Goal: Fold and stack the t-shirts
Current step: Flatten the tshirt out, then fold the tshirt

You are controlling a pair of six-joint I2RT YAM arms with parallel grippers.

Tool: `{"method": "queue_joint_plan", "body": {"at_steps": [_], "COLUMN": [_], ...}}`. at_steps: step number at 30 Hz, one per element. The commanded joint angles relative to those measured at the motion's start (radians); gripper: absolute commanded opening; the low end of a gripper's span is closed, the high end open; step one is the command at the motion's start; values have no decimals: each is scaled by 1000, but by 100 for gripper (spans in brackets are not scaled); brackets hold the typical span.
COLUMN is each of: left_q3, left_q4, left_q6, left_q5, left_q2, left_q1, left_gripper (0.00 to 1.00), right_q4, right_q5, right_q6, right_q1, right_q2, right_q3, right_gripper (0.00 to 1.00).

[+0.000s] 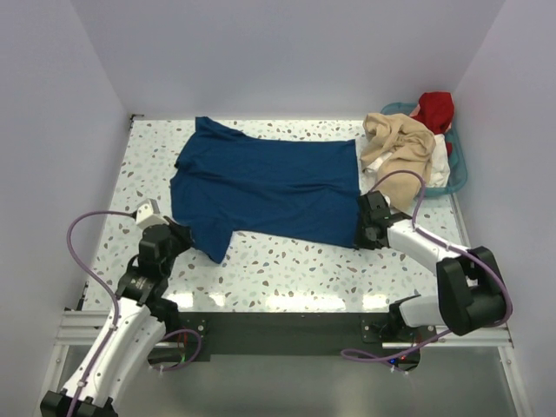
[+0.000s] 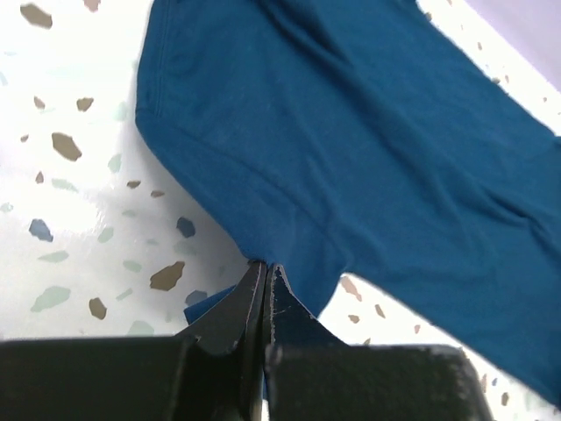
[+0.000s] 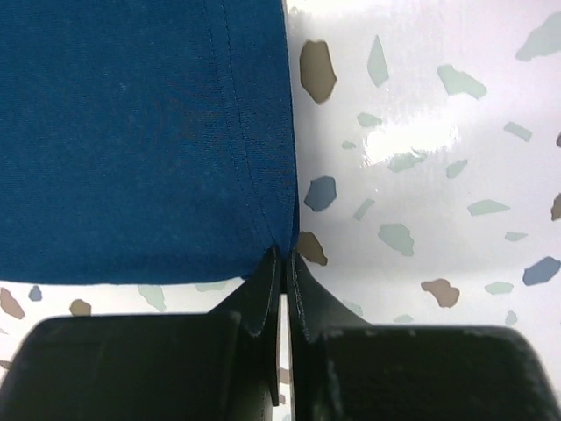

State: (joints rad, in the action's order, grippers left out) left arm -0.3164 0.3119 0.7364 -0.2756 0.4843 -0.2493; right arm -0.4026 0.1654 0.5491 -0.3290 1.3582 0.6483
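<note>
I am holding the blue shirt (image 1: 269, 182) at two near points. My left pincer (image 2: 265, 270) is clamping the edge of the near sleeve, and my right pincer (image 3: 285, 256) is clamping the near hem corner. The shirt is lying spread flat on the worktop (image 1: 287, 269), so gripping both ends should let me carry one long side over evenly. The beige shirt (image 1: 400, 143), red shirt (image 1: 434, 109) and white shirt (image 1: 440, 165) are lying heaped in the basket (image 1: 459, 169) at the far right.

The blue shirt (image 1: 269, 187) is showing plain dark blue. The table (image 1: 287, 269) is showing white with brown, teal and blue specks. The basket (image 1: 460, 176) is looking teal. A beige shirt (image 1: 400, 143), a red shirt (image 1: 434, 109) and a white shirt (image 1: 441, 165) are each showing one plain colour.
</note>
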Motion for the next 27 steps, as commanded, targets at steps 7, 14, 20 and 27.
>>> {"method": "queue_joint_plan", "body": {"at_steps": [7, 14, 20, 27], "left_q3": [-127, -200, -231, -192], "left_q4": [102, 196, 248, 169], "left_q6": [14, 35, 58, 11], "left_q5": [1, 32, 79, 91], "left_q2": [-98, -179, -230, -199], "left_q1": [-4, -4, -4, -4], "left_gripper": [0, 0, 0, 0], "right_q4": [-209, -306, -328, -272], "right_q5": [2, 14, 11, -3], "right_q6": [6, 20, 32, 22], "right_q1": [-21, -47, -81, -90], "right_q2": [-186, -268, -289, -278], "right_q3": [28, 36, 34, 48], "right_gripper": [0, 0, 0, 0]}}
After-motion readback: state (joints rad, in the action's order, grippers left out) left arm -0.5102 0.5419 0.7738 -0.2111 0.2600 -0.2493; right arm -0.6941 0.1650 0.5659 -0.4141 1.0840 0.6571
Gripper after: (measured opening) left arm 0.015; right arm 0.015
